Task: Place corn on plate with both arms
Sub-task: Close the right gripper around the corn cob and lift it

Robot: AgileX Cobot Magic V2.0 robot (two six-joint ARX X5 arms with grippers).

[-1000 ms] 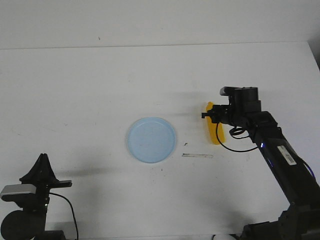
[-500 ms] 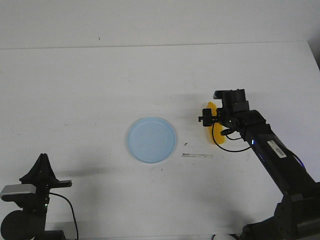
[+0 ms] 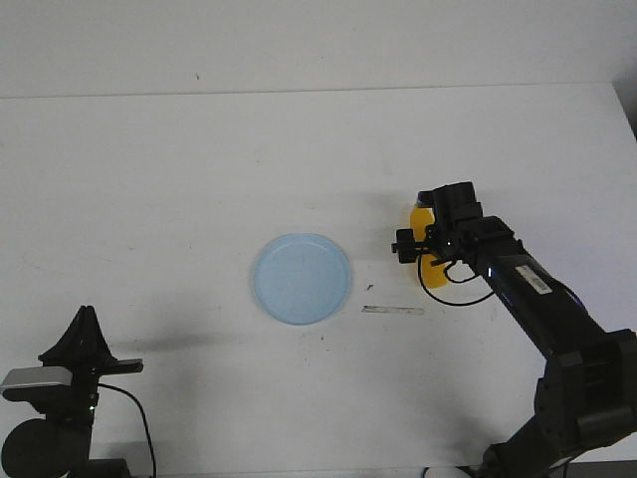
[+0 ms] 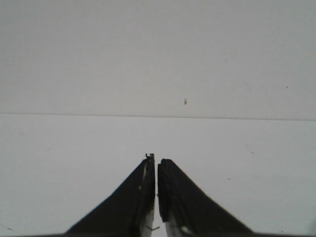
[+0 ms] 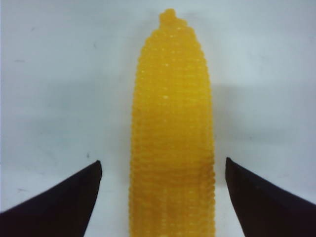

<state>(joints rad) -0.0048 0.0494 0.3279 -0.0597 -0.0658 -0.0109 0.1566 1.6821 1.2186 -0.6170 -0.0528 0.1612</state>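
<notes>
White label on the right arm [image 3: 542, 299], printing too small to read. One corn [image 3: 426, 261], one plate [image 3: 301, 279], two arms. Plain white table [image 3: 199, 169], marked by a few dark specks and a short pale strip [image 3: 393, 311]. Right gripper [image 5: 163, 197] spread wide, fingers either side of the corn, gripping nothing; corn at 3 o'clock from the plate, apart from it. Left gripper [image 4: 156, 197] closed, empty, at the table's 7 o'clock
</notes>
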